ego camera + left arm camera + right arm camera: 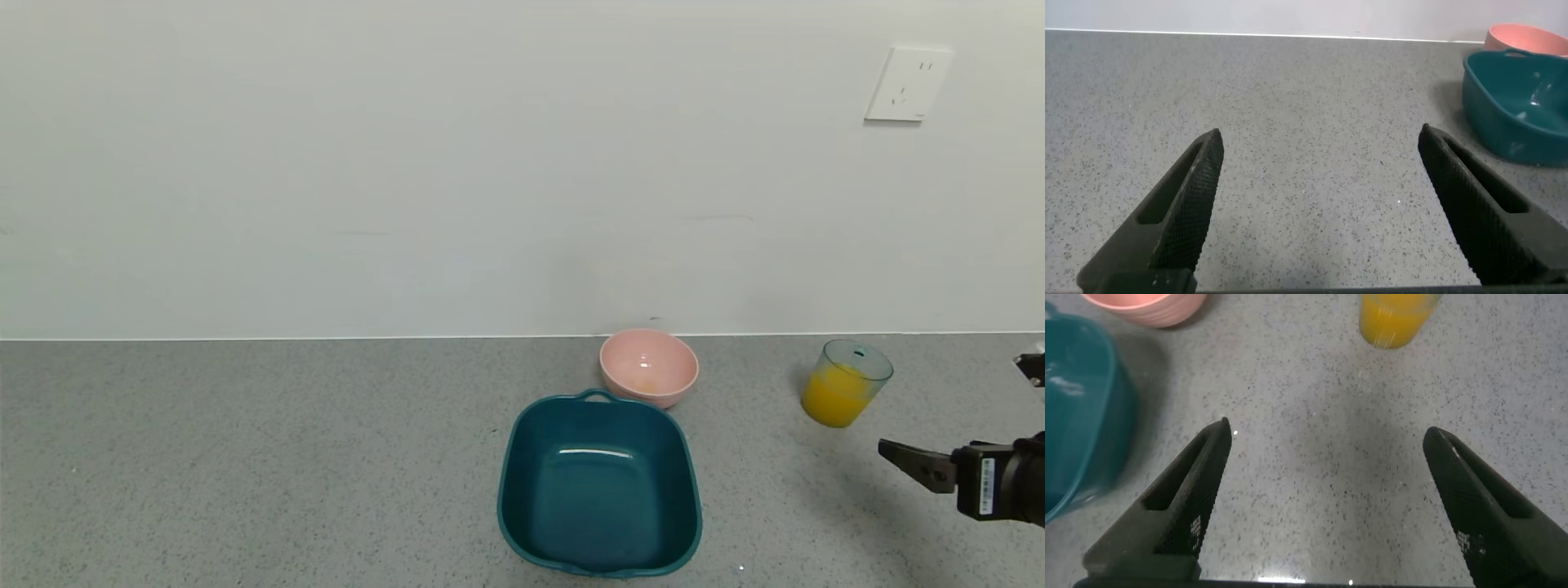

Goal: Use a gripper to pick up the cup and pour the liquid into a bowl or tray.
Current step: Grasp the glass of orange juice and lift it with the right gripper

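Observation:
The pale blue-green cup (849, 369) stands upright at the right rear of the counter, about half full of yellow-orange liquid (833, 398). Its lower part shows in the right wrist view (1395, 317). The dark teal basin (513, 457) sits empty at the counter's centre and also shows in the right wrist view (1086, 425). My right gripper (949, 403) is open and empty at the right edge, in front of and to the right of the cup, with its fingers wide apart over bare counter (1326, 429). My left gripper (1319, 131) is open and empty over bare counter, left of the basin (1503, 122).
A round pink bowl (649, 366) sits just behind the basin, touching or nearly touching its rear handle. A white wall with a socket (908, 84) rises behind the grey speckled counter (245, 457). The left arm is out of the head view.

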